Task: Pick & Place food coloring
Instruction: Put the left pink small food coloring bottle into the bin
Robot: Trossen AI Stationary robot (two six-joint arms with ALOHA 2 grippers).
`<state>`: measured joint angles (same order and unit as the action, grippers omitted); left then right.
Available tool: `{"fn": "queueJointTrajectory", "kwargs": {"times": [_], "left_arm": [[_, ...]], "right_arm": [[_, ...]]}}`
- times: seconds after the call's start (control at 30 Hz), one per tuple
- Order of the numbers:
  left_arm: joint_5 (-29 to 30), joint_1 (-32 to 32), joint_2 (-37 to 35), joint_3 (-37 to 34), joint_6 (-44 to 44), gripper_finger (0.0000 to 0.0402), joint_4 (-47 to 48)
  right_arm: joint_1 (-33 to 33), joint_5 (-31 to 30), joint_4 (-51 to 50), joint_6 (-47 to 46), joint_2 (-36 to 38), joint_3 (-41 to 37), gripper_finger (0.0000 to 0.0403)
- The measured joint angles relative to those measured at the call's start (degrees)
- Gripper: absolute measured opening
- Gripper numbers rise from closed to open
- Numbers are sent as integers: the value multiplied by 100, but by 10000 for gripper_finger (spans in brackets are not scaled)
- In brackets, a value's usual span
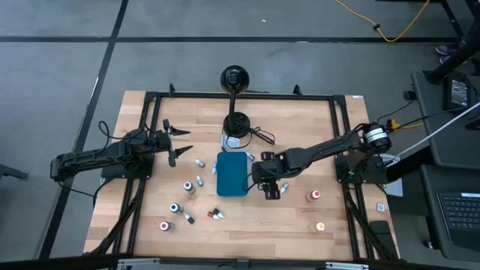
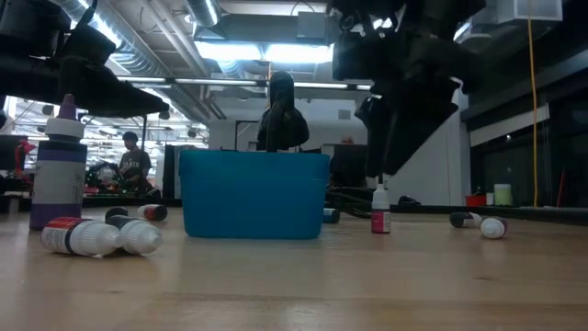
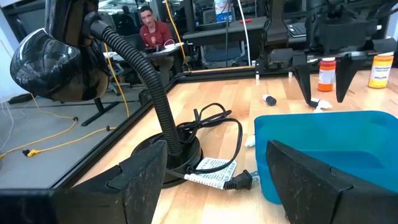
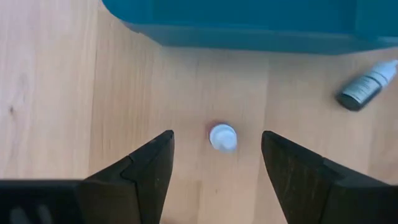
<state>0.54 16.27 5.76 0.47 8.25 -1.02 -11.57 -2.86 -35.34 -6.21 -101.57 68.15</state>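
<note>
The teal tray stands at mid-table. My right gripper hangs open just right of it, fingers pointing down, over a small upright bottle with a white cap. In the low view the gripper is above this bottle and clear of it. A dark bottle lies on its side nearby. Several more small bottles lie or stand left of and in front of the tray. My left gripper is open and empty, left of the tray.
A black gooseneck lamp with its round base and cable stands behind the tray. A red and a yellow bottle stand at the right front. A purple bottle stands near the low camera. A person sits beyond the table.
</note>
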Motion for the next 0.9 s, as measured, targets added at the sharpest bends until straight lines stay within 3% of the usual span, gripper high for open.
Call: {"fn": "queueJointTrajectory", "kwargs": {"times": [0.37, 0.73, 0.9], "left_arm": [[0, 0, -1, 0, 0, 269, -3], [1, 0, 1, 0, 0, 269, -2], [2, 0, 1, 0, 0, 269, -2]], "right_arm": [[-6, -3, 791, -105, -9, -707, 244], [-38, -52, 964, -95, -9, -735, 243], [-40, -125, 946, -97, -9, -735, 212]]}}
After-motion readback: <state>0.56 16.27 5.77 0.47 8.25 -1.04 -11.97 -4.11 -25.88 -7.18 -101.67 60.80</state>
